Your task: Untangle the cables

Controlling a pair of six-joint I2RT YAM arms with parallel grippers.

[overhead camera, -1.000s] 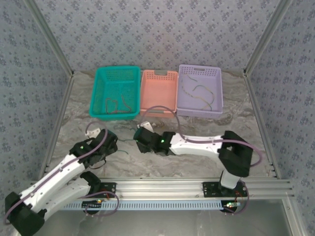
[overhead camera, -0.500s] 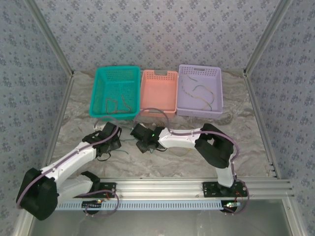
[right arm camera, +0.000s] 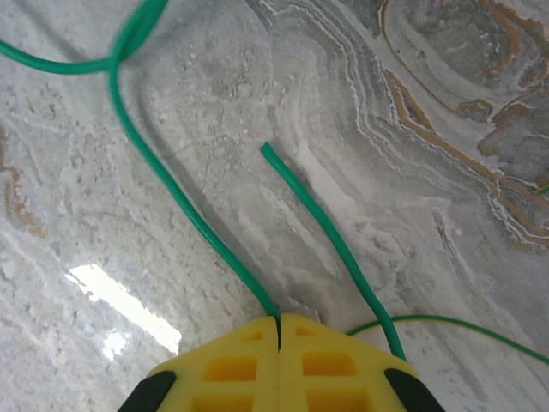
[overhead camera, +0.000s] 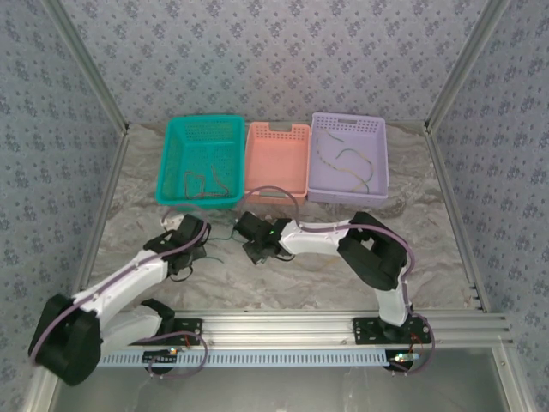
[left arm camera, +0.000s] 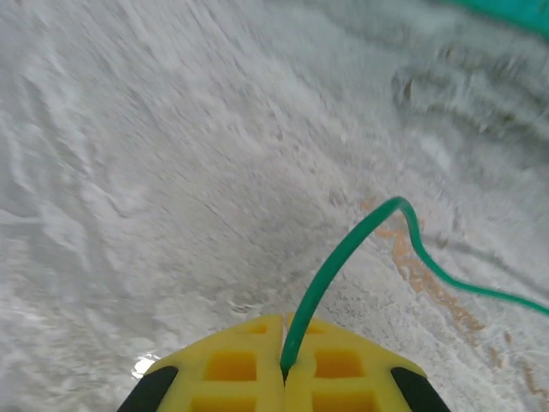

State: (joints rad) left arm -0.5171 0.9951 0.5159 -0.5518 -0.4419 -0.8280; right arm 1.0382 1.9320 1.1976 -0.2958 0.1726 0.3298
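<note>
A green cable (left arm camera: 347,257) rises from between the yellow pads of my left gripper (left arm camera: 284,343), which is shut on it, then curves right over the marble. My right gripper (right arm camera: 279,324) is shut on a green cable (right arm camera: 184,202) that runs up to a crossing at the top left. A second green strand (right arm camera: 322,227) ends loose beside it. In the top view both grippers, left (overhead camera: 199,239) and right (overhead camera: 249,233), sit near each other in front of the baskets, a thin green cable (overhead camera: 219,233) between them. More cables lie in the teal basket (overhead camera: 184,129) and the purple basket (overhead camera: 377,129).
A salmon basket (overhead camera: 276,133) stands between the teal and purple ones at the back. Metal frame posts and patterned walls close in the table on three sides. An aluminium rail (overhead camera: 283,322) runs along the near edge.
The left gripper has come down toward the table. The right gripper has come down toward the table too. The two grippers sit about as far apart as before.
</note>
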